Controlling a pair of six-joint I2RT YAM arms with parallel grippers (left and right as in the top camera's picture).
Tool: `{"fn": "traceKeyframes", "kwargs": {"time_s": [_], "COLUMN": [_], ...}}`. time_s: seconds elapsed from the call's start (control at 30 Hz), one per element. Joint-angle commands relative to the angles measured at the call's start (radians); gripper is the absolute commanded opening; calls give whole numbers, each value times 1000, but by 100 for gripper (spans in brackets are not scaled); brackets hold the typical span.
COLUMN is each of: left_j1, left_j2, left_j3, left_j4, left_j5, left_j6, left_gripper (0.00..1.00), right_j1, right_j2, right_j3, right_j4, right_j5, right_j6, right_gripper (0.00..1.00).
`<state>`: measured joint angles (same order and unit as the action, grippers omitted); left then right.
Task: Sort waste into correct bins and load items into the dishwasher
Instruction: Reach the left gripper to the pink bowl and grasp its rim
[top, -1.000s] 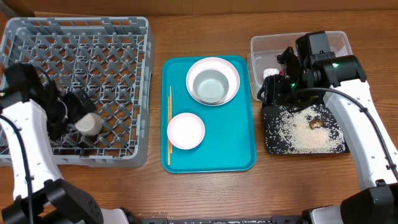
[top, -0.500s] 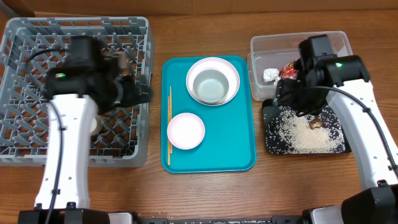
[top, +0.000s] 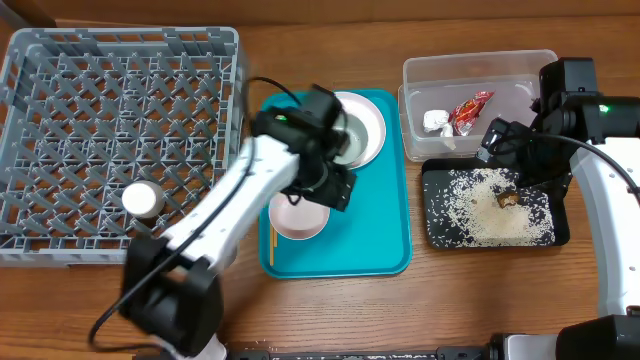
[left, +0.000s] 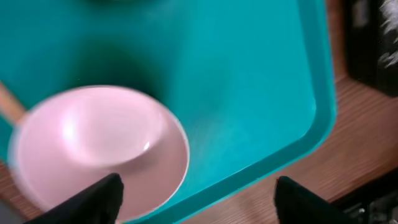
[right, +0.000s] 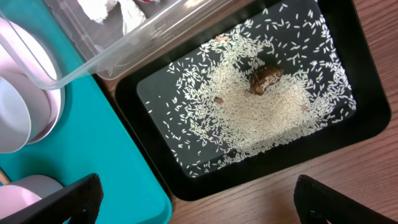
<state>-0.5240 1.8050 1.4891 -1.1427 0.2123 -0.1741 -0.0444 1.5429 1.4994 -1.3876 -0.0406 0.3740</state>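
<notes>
**Left arm lines up on the pink bowl**

Left gripper (left: 199, 186) hovers spread over the pink bowl (left: 99, 152) on the teal tray (left: 249, 93) — probably to carry it to the rack (top: 100, 110). Right gripper (right: 198, 186), spread and empty, hangs above the rice (right: 261, 112) in the black tray (right: 364, 115) — that waste looks sorted.

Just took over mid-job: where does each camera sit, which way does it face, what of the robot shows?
Overhead: above the table, straight down on dish rack, teal tray, clear tub, black tray; left arm, right arm show.
Left wrist: on left arm, down at the pink-rimmed bowl; open left pincer at bottom.
Right wrist: on right arm, down at the rice; open right pincer at bottom.
Shared: all three show the teal tray.
</notes>
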Motion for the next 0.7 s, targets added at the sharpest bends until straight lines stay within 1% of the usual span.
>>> {"fn": "traceKeyframes", "kwargs": {"time_s": [0.0, 0.23, 0.27, 0.3, 0.33, 0.37, 0.5, 0.57, 0.67], "left_j1": [-37, -53, -53, -53, -52, -52, -51, -50, -36], "left_j2": [101, 240, 250, 252, 252, 250, 240, 237, 217], "left_j3": [-11, -11, -11, -11, -11, -9, 35, 93, 204], "left_j4": [5, 0, -3, -6, -8, -10, -60, -117, -196], "left_j5": [-14, -13, -13, -13, -14, -14, -54, -93, -111], "left_j6": [13, 13, 13, 13, 13, 13, -11, -28, -29], "left_gripper": [69, 32, 24, 12, 6, 4, 4, 4, 4], "right_j1": [-1, -1, -1, -1, -1, -1, -1, -1, -1], "right_j2": [-20, -20, -20, -20, -20, -20, -20, -20, -20], "right_j3": [24, 24, 24, 24, 24, 24, 24, 24, 24], "right_j4": [1, 1, 1, 1, 1, 1, 0, -2, -4], "right_j5": [10, 10, 10, 10, 10, 10, 10, 10, 13], "right_j6": [12, 12, 12, 12, 12, 12, 12, 12, 11], "right_gripper": [100, 100, 100, 100, 100, 100, 100, 100, 100]}}
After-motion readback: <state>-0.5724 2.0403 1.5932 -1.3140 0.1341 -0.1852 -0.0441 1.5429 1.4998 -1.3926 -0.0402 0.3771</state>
